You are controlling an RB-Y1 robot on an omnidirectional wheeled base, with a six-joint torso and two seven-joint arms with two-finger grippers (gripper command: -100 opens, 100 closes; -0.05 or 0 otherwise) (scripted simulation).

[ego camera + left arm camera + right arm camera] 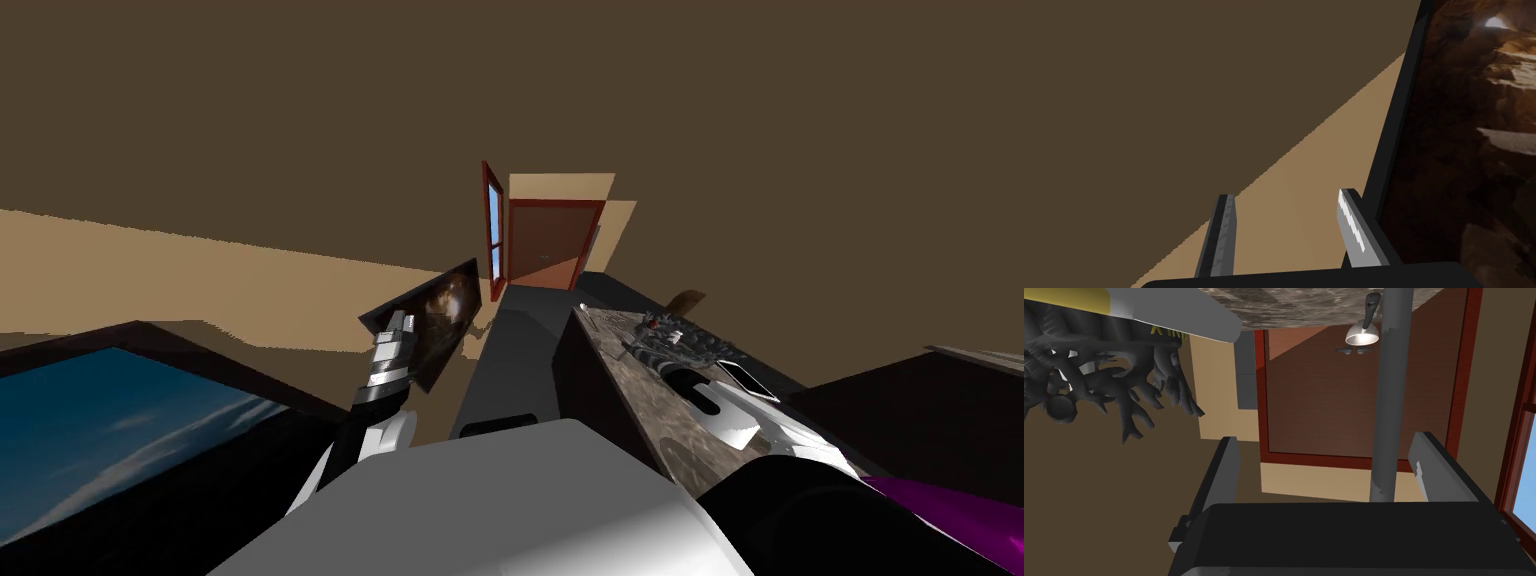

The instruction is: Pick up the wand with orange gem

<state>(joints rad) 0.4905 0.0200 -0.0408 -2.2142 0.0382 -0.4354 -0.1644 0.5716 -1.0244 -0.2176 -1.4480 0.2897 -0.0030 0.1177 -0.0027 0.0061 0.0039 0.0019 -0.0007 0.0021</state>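
R gripper (1326, 438): jaws wide apart, gripping nothing. A thin, plain grey rod (1389, 388) runs up from the gripper's dark body between them, close by one jaw and well clear of the other. I take it for the wand's shaft. I can't see contact w/ either jaw, and the gem end is out of frame, so no orange is visible.

In the head view my R arm reaches out over a mottled stone worktop (620, 370) on my right side.

Beyond the jaws the rod crosses the worktop's edge. Near it lies a small spoon-like item (1363, 334), shiny bowl w/ dark handle. Further off to the side is a dark grey branching object (1099, 388), coral-like, w/ a long white-and-yellow thing (1174, 313) touching or overlapping it.

L gripper (1289, 225) is raised on my left, jaws apart and empty, just beside a black picture frame (1399, 125).

Farthest back is a red-framed brown door (545, 245), shut, at the end of the room.
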